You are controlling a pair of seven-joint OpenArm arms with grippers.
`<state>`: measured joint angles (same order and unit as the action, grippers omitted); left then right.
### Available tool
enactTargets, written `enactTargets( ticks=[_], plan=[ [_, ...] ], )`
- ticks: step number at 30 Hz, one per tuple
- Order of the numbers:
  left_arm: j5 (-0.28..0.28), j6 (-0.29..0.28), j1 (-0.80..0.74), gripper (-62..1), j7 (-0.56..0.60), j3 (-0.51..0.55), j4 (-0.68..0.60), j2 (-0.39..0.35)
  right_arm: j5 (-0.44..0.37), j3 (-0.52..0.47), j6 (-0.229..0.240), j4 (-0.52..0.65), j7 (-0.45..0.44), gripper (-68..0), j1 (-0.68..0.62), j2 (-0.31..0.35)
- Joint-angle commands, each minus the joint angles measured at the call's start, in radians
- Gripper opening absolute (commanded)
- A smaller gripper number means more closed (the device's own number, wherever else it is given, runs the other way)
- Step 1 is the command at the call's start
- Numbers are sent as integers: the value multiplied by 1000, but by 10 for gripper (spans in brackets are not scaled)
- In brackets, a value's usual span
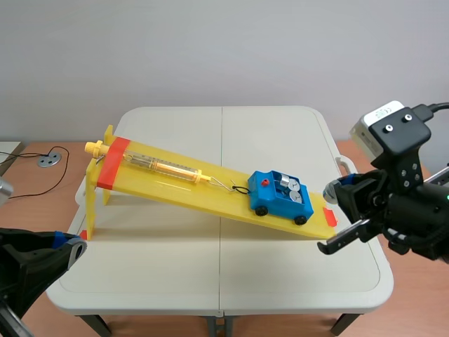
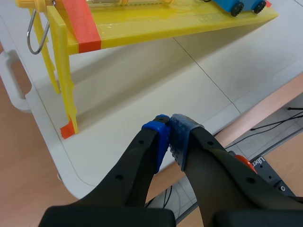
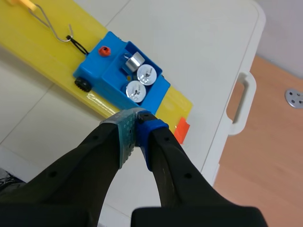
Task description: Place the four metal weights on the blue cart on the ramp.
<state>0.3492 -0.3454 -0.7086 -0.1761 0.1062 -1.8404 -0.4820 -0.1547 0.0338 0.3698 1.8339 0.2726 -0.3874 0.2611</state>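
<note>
Presently, item one: blue cart (image 3: 120,71), sat low on the yellow ramp (image 1: 175,184), long axis running along the slope. Contents: metal weights (image 3: 139,80), three countable, one tipped on its side; a fourth could not be made out. Right gripper (image 3: 136,124): pads pressed together, holding nothing, just short of the ramp's lower end, cart directly ahead. Left gripper (image 2: 169,124): likewise closed and empty, near the ramp's raised end, well apart from the cart. Right arm judged nearer.

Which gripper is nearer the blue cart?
Right. The right gripper sits by the ramp's low end, close beside the blue cart; the left gripper is near the ramp's raised end, far from it.
</note>
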Motion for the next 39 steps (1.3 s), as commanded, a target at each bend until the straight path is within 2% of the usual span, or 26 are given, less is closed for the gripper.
enactTargets(
  ticks=[1,11,22,39],
  plan=[
    [77,-44,14,-582,96,16,-76,22,-67,-13,-45,76,-89,-669,125,9],
    [77,-44,14,-582,96,16,-76,22,-65,26,-50,-17,-48,-669,263,-65],
    [77,-44,13,-582,96,16,-76,22,-54,72,-64,-174,-46,-669,373,-73],
    [77,-44,14,-582,96,16,-76,22,-48,122,-64,-305,-53,-669,449,-129]
  ],
)
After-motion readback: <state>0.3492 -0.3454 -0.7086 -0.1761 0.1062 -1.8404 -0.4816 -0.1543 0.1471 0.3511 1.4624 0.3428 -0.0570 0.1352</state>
